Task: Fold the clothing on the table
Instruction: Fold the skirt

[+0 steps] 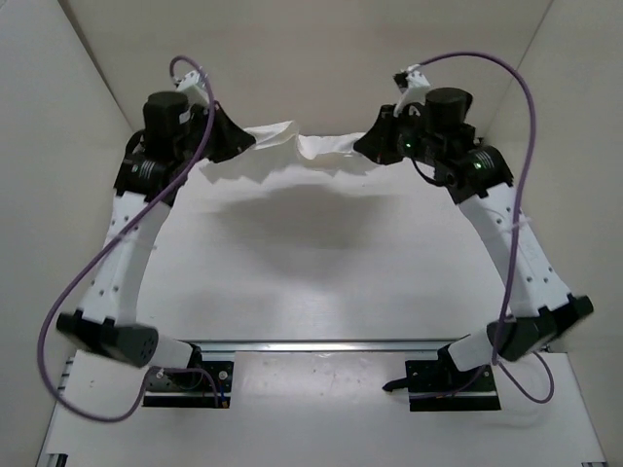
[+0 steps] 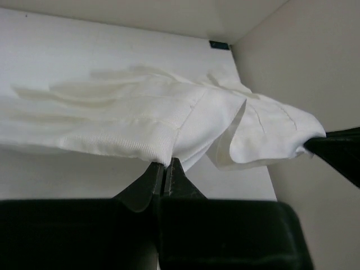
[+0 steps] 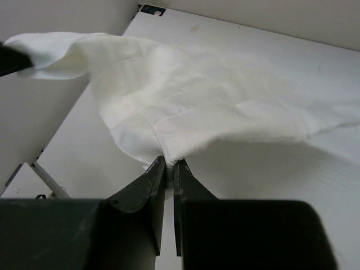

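Note:
The clothing (image 1: 292,146) is a thin white wrinkled garment, stretched in the air between both grippers over the far part of the table (image 1: 321,263). My left gripper (image 1: 248,142) is shut on its left end, and the wrist view shows the cloth (image 2: 140,118) pinched at the gripper tips (image 2: 167,163). On the right, my other gripper (image 1: 362,146) is shut on the opposite end, with a fold of fabric (image 3: 197,101) clamped between its tips (image 3: 170,165). The cloth sags and trails toward the far edge, casting a shadow on the table.
White walls (image 1: 58,146) close in the table at left, right and back. A metal rail (image 1: 331,345) with both arm bases runs along the near edge. A small black corner bracket (image 2: 219,44) sits at the far corner.

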